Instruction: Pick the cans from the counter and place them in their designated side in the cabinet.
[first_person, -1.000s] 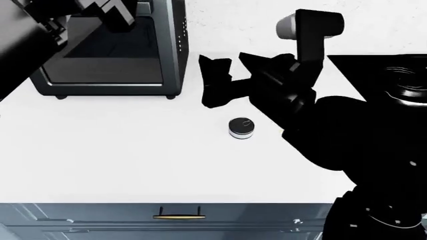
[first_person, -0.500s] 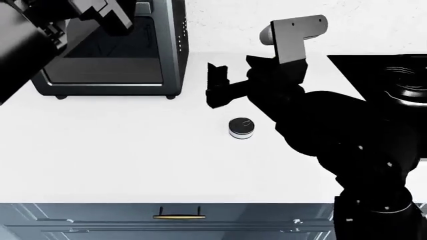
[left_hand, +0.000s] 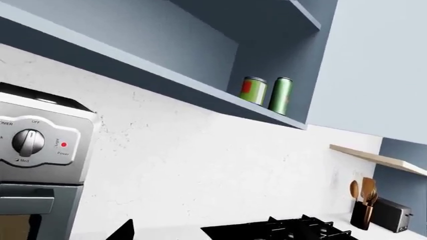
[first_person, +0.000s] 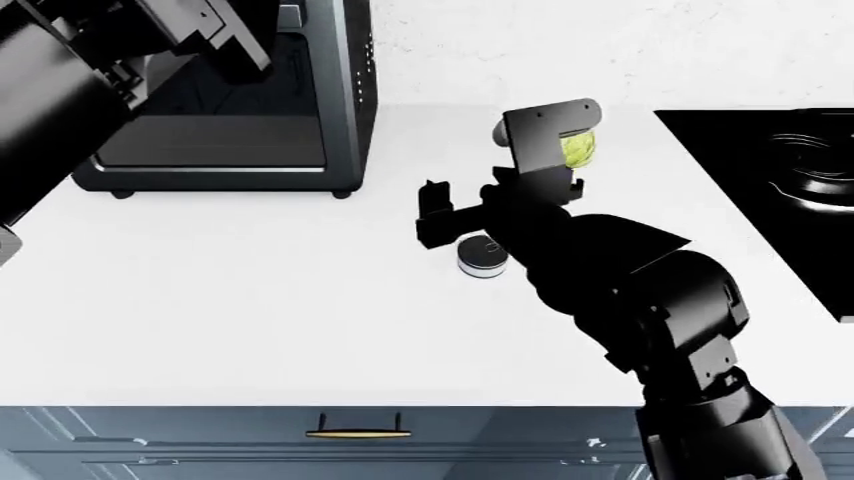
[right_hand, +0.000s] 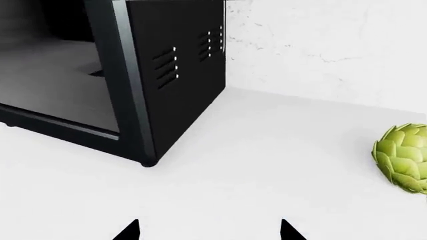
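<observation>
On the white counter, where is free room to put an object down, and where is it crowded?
Free: the wide counter strip between the toaster oven and the front edge, left of the short tin. Also the patch between the right arm and the stovetop. Crowded: around the tin, where the right tool hovers, with the artichoke behind.

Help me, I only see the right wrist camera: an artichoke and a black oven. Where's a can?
Observer: A short tin sits on the counter, just on the robot's side of the right gripper.
Operator: Is the gripper holding it?
Observer: No. In the head view the tin rests on the counter, with its far edge hidden under the gripper.
Operator: Any cans in the cabinet?
Observer: Yes. The left wrist view shows a green can and a red-and-green can standing side by side on a shelf.
</observation>
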